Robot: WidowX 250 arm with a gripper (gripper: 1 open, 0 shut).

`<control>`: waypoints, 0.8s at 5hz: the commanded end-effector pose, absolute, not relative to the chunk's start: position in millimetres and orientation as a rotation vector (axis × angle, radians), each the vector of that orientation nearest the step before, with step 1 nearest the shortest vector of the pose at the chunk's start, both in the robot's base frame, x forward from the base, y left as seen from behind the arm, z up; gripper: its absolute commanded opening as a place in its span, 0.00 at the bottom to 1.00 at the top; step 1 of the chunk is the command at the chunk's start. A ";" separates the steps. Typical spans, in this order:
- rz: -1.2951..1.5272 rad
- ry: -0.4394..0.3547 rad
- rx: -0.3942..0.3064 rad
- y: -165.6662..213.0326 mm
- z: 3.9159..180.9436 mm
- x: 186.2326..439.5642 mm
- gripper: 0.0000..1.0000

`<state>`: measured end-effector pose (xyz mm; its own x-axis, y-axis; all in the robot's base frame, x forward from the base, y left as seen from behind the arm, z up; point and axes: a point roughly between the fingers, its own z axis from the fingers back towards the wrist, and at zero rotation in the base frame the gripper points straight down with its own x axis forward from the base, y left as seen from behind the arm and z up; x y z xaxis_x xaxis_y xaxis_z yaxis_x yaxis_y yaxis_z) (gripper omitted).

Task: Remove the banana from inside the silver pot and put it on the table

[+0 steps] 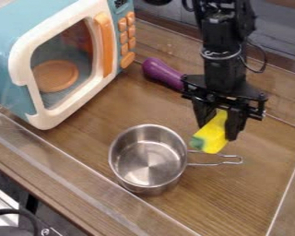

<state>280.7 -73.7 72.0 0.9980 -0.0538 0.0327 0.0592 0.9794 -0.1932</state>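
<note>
gripper [219, 127] clamped on banana [212, 137] | above table [88, 138], near right edge | silver pot [147, 159] beside it

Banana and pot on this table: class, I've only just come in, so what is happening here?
A single robot arm has its gripper shut on the yellow banana, holding it just above the wooden table, to the right of the silver pot. The pot is empty, so the banana is already out but not yet set down. A toy microwave and a purple toy sit farther back, untouched.
</note>
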 end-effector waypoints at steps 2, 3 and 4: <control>-0.099 -0.070 -0.204 -74.7 68.6 300.6 0.00; -0.007 -0.078 -0.200 -73.7 61.6 297.6 0.00; 0.084 -0.087 -0.197 -73.0 54.9 294.5 0.00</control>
